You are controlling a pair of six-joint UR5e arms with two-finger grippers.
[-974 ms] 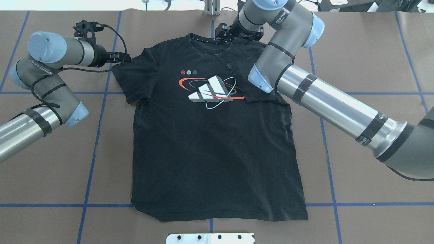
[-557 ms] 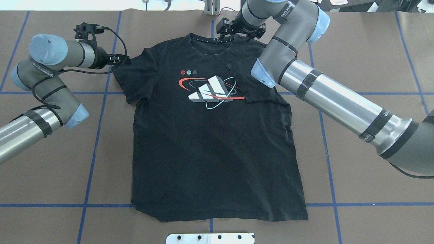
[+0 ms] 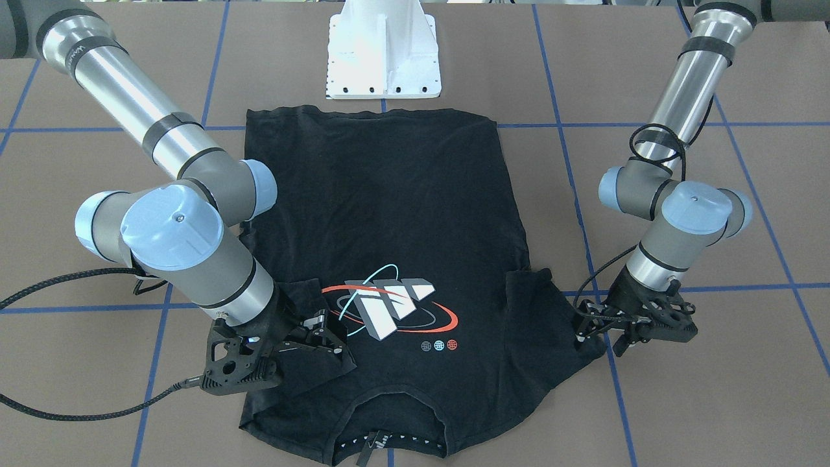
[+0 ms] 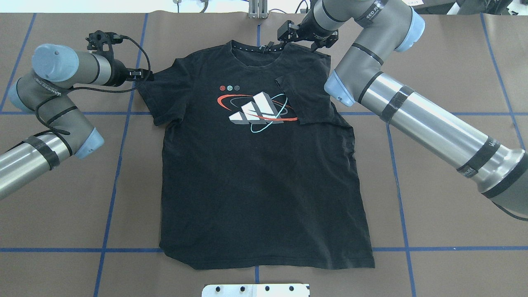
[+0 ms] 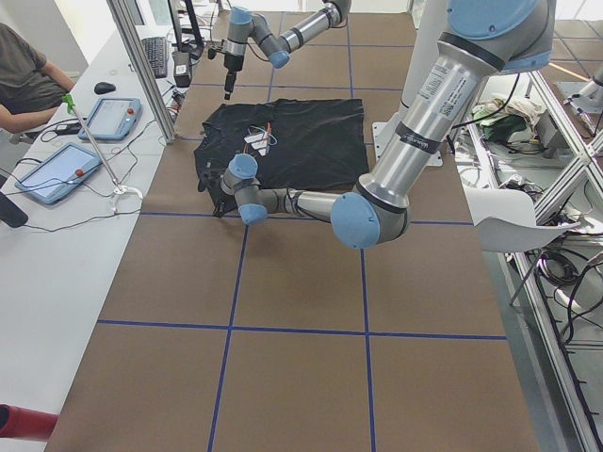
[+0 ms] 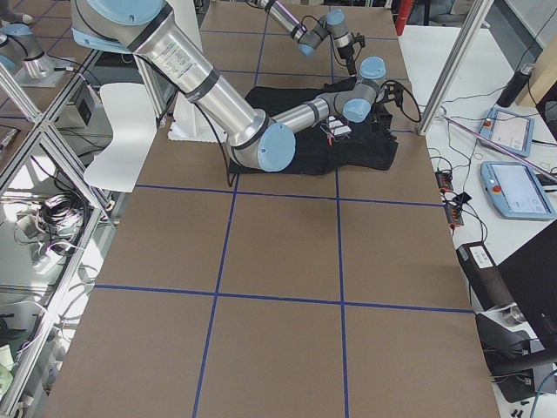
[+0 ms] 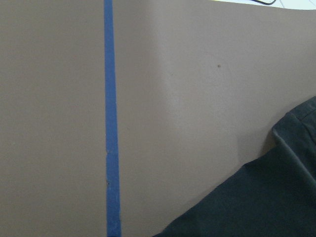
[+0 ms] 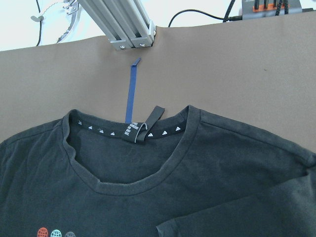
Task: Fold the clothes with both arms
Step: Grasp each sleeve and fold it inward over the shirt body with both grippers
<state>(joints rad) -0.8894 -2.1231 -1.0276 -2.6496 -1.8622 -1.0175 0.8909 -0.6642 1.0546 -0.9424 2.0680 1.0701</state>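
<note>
The black short-sleeved graphic T-shirt (image 4: 264, 185) is probably risking a bunched sleeve if the left pincer (image 4: 144, 75) just beside that sleeve's hem, grip impossible to tell, is dragging the fabric sideways, while the right pincer (image 3: 334, 338) is hovering released.

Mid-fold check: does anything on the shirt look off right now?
The T-shirt lies uneven: the sleeve on the robot's right is folded in over the edge of the chest graphic, the left sleeve spread flat. The neck label pokes up over the collar.

one black t-shirt (image 4: 264, 185), two robot arms (image 4: 24, 161) (image 4: 433, 128), two hands (image 4: 142, 75) (image 3: 326, 335) and one white pedestal base (image 3: 382, 58).
</note>
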